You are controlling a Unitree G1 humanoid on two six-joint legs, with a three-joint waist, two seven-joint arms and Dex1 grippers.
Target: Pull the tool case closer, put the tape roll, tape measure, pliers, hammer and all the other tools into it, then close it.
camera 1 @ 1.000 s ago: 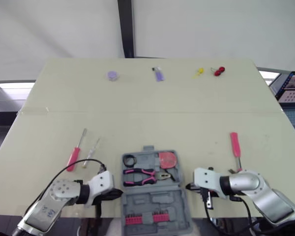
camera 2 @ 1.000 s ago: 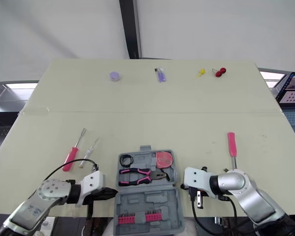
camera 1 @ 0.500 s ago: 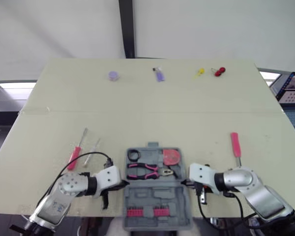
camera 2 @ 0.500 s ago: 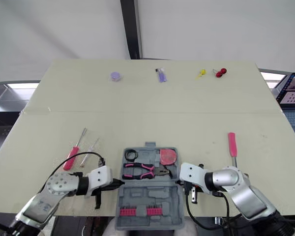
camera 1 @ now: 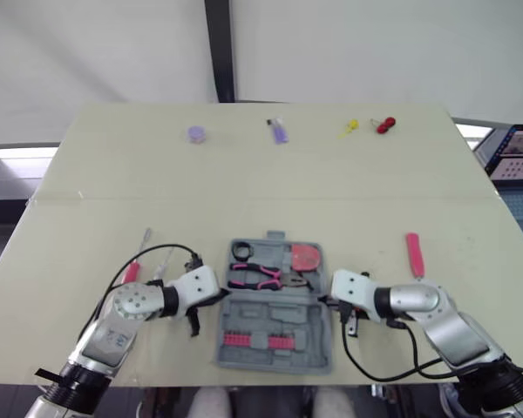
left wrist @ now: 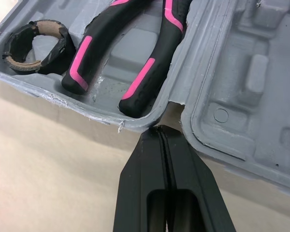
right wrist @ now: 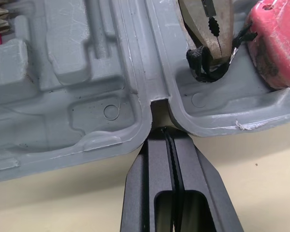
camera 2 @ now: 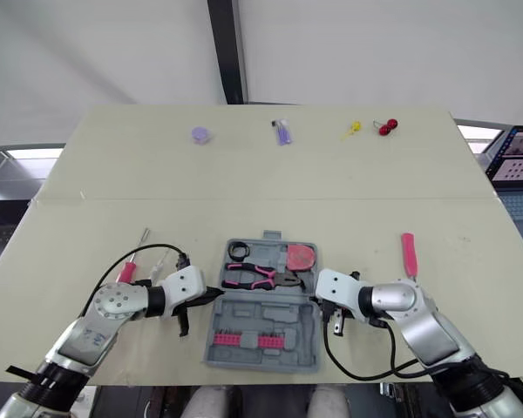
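As closed, empty L claw (left wrist: 160,133) and R claw (right wrist: 167,133) touch tool case (camera 1: 275,324) hinge, we judge push step; next: grab pink screwdriver (camera 1: 413,253).

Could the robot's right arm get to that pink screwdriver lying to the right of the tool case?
Probably yes. The pink screwdriver lies on bare table just beyond the right gripper, nothing between them. That gripper is shut against the hinge of the tool case, so it must back off and open first.
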